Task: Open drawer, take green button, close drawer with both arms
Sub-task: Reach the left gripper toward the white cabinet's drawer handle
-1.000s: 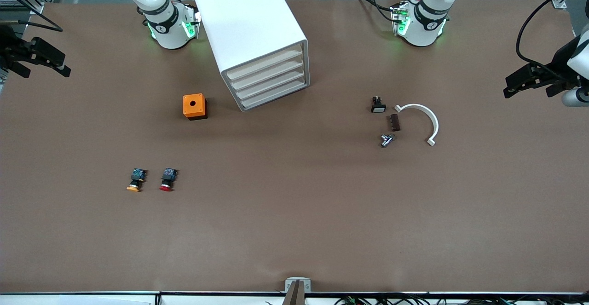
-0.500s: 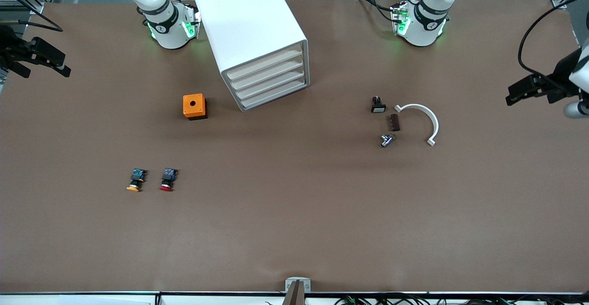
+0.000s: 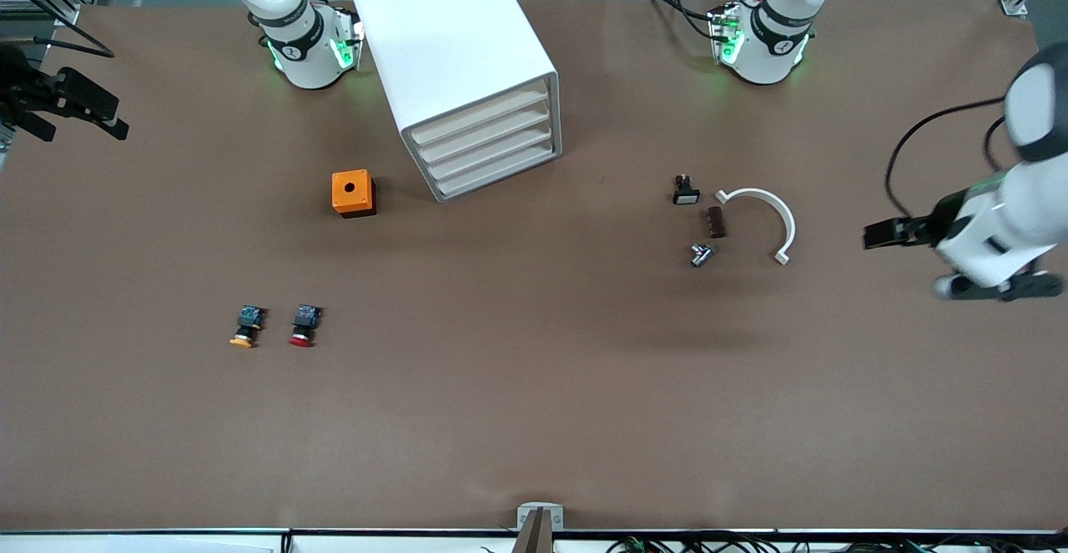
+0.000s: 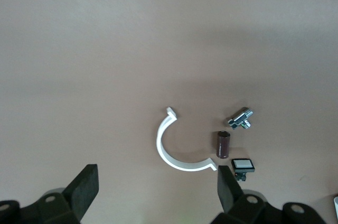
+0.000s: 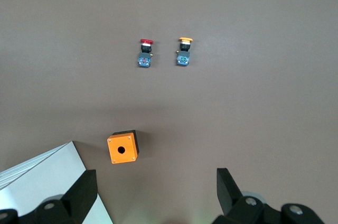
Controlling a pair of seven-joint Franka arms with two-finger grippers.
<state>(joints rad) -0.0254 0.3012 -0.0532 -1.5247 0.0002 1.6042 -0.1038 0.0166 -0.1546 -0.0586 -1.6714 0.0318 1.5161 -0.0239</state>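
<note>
The white cabinet point(image 3: 450, 61) stands near the right arm's base, and a corner of it point(image 5: 37, 182) shows in the right wrist view. Its four drawers point(image 3: 488, 148) all sit pushed in. The button is hidden. My left gripper point(image 3: 869, 236) hangs open and empty over bare table at the left arm's end, beside a white curved clip point(image 3: 772, 215); the left wrist view shows its fingers wide apart point(image 4: 157, 182). My right gripper point(image 3: 113, 126) waits open and empty over the table's edge at the right arm's end, its fingers spread point(image 5: 157, 182).
An orange box point(image 3: 353, 193) with a hole sits beside the cabinet. An orange-capped button point(image 3: 245, 328) and a red-capped one point(image 3: 304, 326) lie nearer the front camera. By the clip lie a brown cylinder point(image 3: 716, 221), a metal fitting point(image 3: 701, 253) and a black square-capped part point(image 3: 685, 191).
The left arm has swung its gripper lower in the front view and in from the table's edge toward the white clip. The right arm has not moved.
</note>
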